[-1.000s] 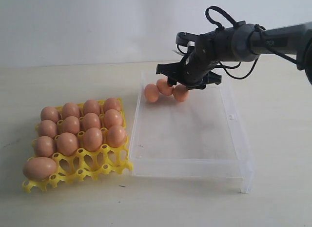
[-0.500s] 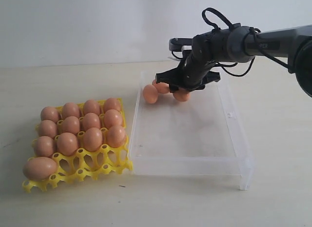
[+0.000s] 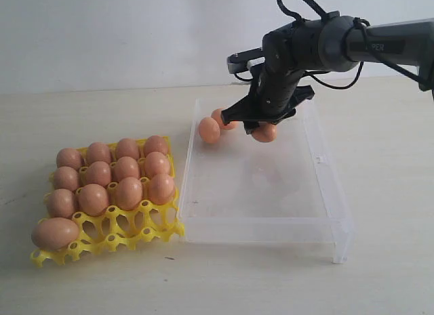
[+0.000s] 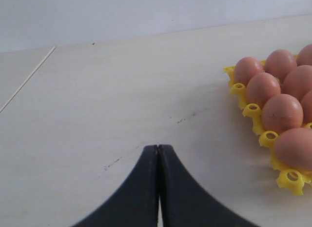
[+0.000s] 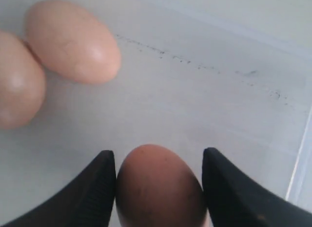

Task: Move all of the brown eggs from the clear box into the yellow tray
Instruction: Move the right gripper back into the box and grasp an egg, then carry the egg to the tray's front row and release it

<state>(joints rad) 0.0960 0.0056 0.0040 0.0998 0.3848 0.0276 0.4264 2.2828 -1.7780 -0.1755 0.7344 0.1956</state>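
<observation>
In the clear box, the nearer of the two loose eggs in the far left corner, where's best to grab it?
Probably from straight above, fingers closing across the narrow middle of the nearer egg. It lies on its side, touching the other egg behind it and close to the clear box's left wall, so side approaches look blocked.

Thirteen brown eggs point(image 3: 98, 173) are seated in yellow tray point(image 3: 135, 228), two eggs point(image 3: 209, 129) are seen touching in far corner of clear box point(image 3: 258, 231), third egg point(image 3: 266, 133) is held aloft beside them.
</observation>
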